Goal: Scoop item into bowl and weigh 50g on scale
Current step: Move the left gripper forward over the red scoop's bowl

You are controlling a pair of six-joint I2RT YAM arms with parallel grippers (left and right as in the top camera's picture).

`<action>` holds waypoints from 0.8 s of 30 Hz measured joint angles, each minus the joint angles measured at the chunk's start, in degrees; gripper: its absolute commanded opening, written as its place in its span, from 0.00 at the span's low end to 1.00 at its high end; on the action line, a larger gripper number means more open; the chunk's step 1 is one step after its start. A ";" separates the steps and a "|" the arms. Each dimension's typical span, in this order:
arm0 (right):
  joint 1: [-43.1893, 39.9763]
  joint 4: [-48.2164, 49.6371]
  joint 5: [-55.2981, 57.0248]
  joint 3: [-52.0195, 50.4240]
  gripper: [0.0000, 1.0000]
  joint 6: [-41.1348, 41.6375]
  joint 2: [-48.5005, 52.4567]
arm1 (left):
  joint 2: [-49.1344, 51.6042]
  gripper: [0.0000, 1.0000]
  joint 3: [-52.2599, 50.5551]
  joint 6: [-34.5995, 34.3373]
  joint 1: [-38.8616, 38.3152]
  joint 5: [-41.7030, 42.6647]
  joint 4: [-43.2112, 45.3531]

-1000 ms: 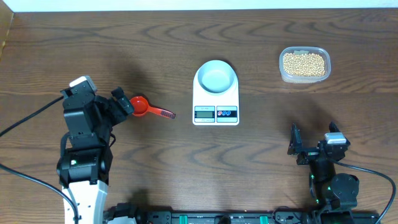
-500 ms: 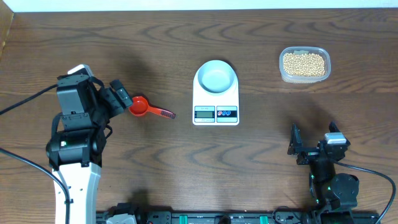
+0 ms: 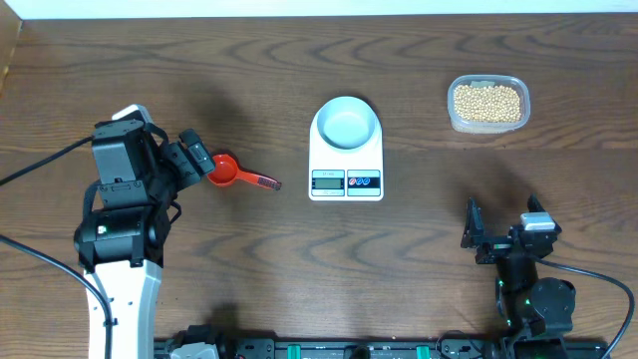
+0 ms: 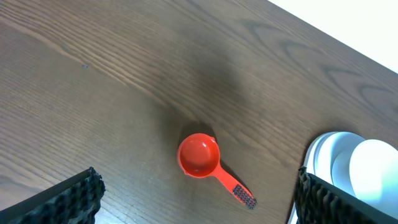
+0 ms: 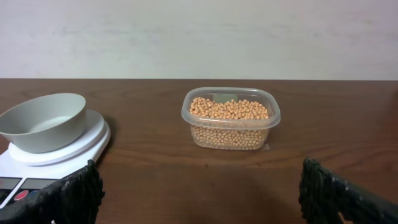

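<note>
nearby, red scoop (image 3: 235, 175) beside scale (image 3: 346, 160)

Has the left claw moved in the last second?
Yes, slightly: against the unmoved red scoop, the left claw has shifted upward in the overhead view.

left gripper (image 3: 195, 160) jaws spread, arm raised; right gripper (image 3: 473, 230) spread, arm folded.

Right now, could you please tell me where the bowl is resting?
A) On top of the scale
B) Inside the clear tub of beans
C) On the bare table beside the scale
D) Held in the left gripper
A, since the overhead view shows the bowl sitting upright on the scale, just behind its display, and the right wrist view shows the same.
</note>
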 measured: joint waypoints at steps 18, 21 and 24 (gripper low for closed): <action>0.00 0.00 0.00 0.00 0.99 0.00 0.00 | 0.00 0.98 0.00 -4.76 0.00 -0.26 0.94; 0.00 0.00 0.00 0.00 0.99 0.00 0.00 | 0.00 0.98 0.00 -7.19 0.00 -0.26 0.90; 0.00 0.00 0.00 0.00 0.99 0.00 0.00 | 0.04 0.95 0.00 -9.38 0.00 -0.26 0.55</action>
